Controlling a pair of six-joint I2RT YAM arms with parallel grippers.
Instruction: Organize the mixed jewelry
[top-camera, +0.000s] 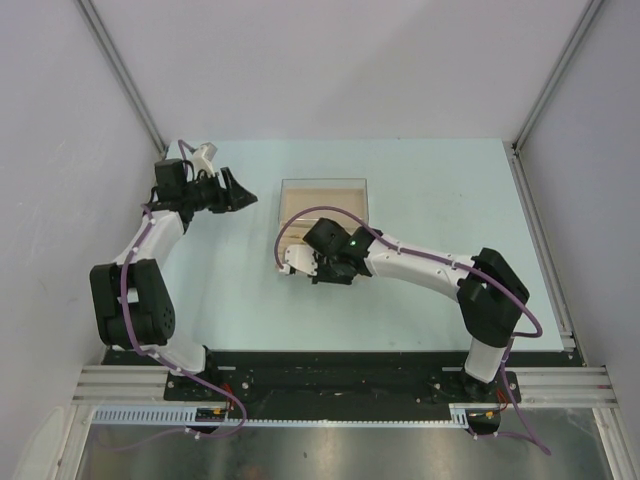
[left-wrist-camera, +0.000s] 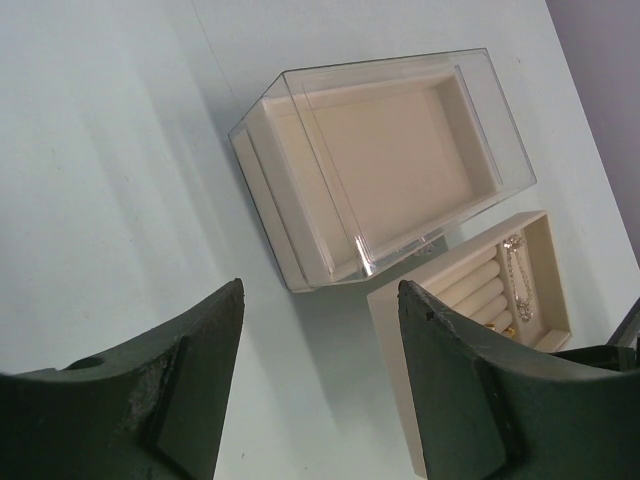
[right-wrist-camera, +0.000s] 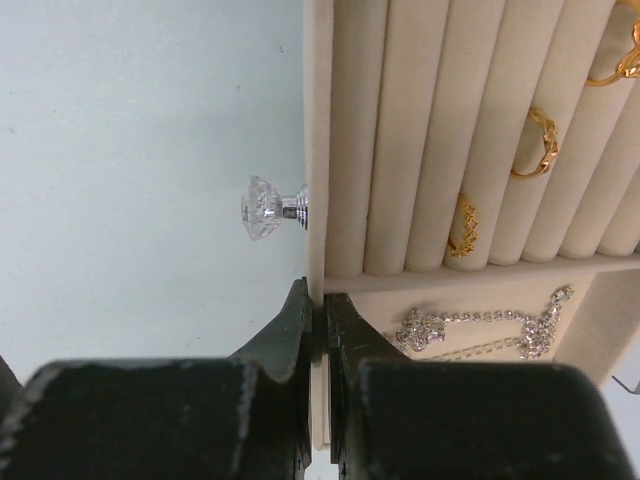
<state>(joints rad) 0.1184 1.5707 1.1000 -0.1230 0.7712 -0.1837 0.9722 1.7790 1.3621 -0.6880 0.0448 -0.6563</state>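
Left claw: released, its two dark fingers standing well apart with nothing between them; it hangs over the bare counter at the far left, well apart from the other arm.
Right claw: clenched on the thin front wall of the tray, one finger outside the wall and one inside.
Tray: beige and padded, held up off the counter just in front of the clear box; it has a row of soft rolls and a plain compartment beside them.
Knob: a small faceted crystal one on a silvery stem, sticking out of the tray's front wall, a little way along from the pinched spot and not touched by the claw.
Gold rings: three show in the right wrist view, each tucked into a slot between two rolls, all in different slots; the third is cut off by the picture's edge.
Silvery chain: lying loose in the plain compartment next to the rolls, close to the right claw's inner finger, with a sparkly cluster at one end.
Clear box: see-through walls around a beige lining, nothing visible inside; it sits mid-counter at the far side, near the tray.
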